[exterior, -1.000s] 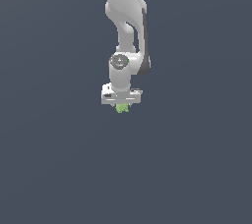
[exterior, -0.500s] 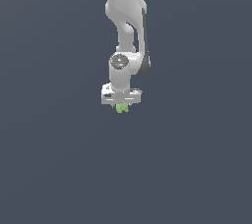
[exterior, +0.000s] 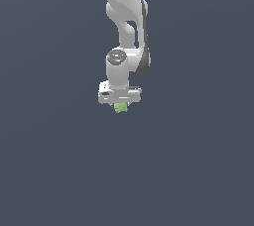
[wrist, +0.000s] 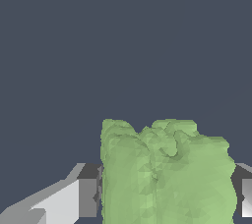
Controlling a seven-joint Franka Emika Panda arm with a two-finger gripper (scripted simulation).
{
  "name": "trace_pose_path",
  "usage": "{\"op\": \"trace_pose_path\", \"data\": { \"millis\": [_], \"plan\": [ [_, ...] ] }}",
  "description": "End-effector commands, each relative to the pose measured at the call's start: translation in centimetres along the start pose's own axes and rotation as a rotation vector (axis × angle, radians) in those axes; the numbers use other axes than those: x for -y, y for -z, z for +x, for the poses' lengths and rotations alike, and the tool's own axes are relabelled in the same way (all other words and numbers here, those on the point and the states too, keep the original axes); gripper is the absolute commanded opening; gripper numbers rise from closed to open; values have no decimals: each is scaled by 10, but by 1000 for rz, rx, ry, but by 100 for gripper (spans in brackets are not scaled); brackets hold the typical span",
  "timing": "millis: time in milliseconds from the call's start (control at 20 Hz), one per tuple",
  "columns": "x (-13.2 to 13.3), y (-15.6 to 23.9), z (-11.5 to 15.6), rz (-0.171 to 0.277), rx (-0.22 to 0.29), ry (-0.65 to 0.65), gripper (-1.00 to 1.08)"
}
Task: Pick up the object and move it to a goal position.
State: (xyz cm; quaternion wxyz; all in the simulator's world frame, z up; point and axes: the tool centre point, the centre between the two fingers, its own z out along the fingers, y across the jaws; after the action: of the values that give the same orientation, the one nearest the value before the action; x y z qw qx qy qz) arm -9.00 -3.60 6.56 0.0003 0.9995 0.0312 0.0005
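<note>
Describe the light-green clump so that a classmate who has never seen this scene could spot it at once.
Start at the white robot arm coming down from the top of the exterior view and follow it to the gripper. The light-green clump sits between its fingers. It is lumpy and the only coloured thing against the grey background.

A small light-green object, lumpy and irregular in shape. It hangs in the air just below a white gripper, pinched between its two fingers.
</note>
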Motion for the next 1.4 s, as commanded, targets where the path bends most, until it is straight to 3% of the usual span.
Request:
{"op": "trace_pose_path", "data": {
  "millis": [0,1350],
  "plan": [
    [-6,14,4,0,-1,0,-100],
    [-107,249,76,1,0,1,-100]
  ]
}}
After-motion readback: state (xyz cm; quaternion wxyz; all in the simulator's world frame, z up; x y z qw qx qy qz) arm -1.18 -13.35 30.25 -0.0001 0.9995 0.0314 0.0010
